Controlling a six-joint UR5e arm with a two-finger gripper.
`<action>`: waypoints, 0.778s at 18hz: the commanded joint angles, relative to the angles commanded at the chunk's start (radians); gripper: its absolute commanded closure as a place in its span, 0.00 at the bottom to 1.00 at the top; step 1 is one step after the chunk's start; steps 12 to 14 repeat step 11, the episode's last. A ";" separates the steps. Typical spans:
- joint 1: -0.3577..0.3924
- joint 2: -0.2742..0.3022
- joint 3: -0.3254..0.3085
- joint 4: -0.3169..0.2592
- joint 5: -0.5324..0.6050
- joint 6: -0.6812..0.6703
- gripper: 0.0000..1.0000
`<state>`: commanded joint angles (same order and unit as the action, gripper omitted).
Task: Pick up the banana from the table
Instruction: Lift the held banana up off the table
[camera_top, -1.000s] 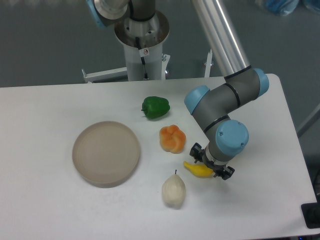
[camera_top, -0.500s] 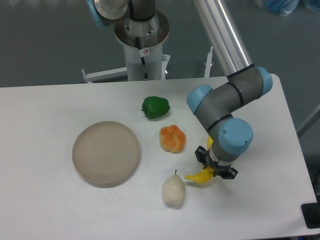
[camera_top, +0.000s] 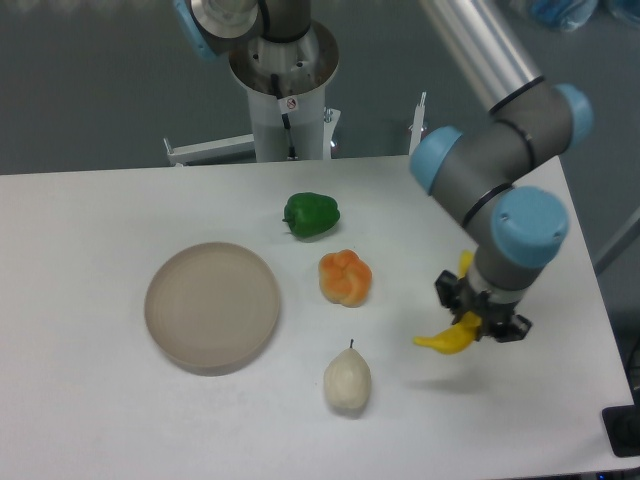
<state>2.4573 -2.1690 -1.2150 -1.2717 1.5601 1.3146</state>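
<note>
Yellow banana (camera_top: 449, 338) pinched in our gripper (camera_top: 482, 311), lifted clear above the table (camera_top: 100, 420) near its right edge.

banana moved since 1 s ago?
Yes. The banana, held in the gripper, has shifted right, away from the pear, which has stayed put.

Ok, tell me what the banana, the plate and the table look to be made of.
Banana: likely plastic; uniform bright yellow, smooth, no spots.
Plate: matte beige, perhaps plastic or ceramic; flat even tone, no glare. Cannot tell which.
Table: plain white matte top, probably laminate; no grain visible.
</note>
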 joint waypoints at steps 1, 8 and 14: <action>0.000 -0.002 0.005 0.002 0.006 0.000 0.79; 0.006 -0.008 0.028 0.000 0.005 0.135 0.80; 0.006 -0.008 0.020 0.002 0.006 0.135 0.80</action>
